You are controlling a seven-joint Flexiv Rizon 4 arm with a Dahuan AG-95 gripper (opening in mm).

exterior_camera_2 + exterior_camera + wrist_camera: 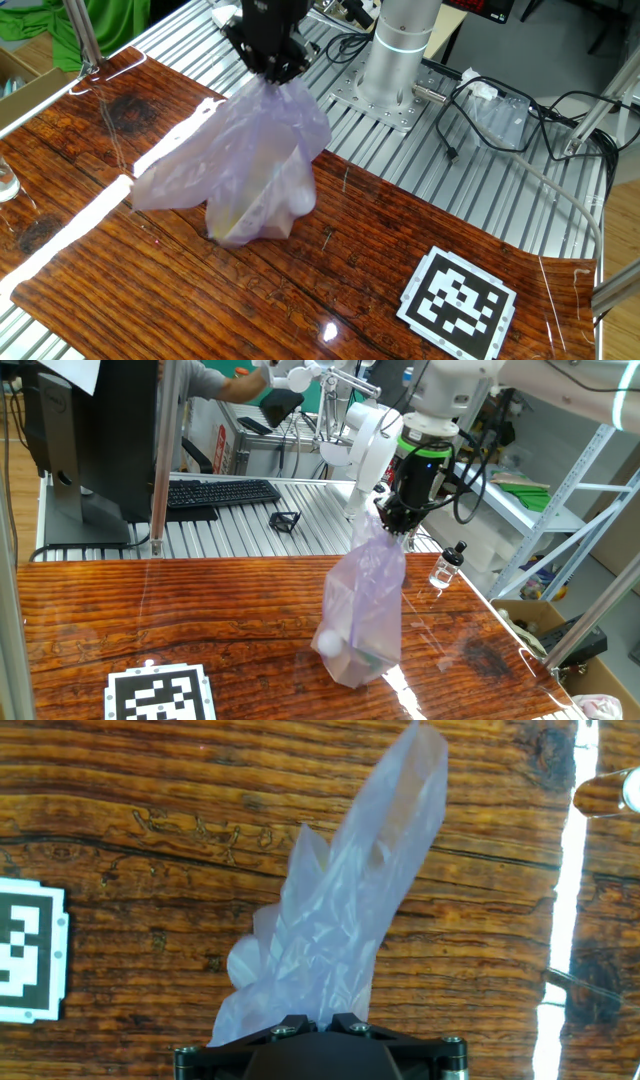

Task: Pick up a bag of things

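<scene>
Bag axis: the bag of things (pixel 366 610) hung near-vertical, neck uppermost, above the wooden tabletop (pixel 200 620).
Gripper (pixel 392 526): clenched on the bag's neck.
Obscured: fingertips buried in plastic; whether the base touched the tabletop unclear.

My table (pixel 200 620) is a glossy dark-brown wooden board with strong grain, laid over a ribbed metal bed (pixel 250 530) that shows at its far edge. A black-and-white marker card (pixel 160 695) lies flat near one corner of the wood. A small clear bottle with a black cap (pixel 447 567) stands upright near the opposite edge. The bag of things (pixel 365 615) touches the wood with its bottom. On the ribbed metal rest a black keyboard (pixel 220 492) and a small black bracket (pixel 285 520).
</scene>
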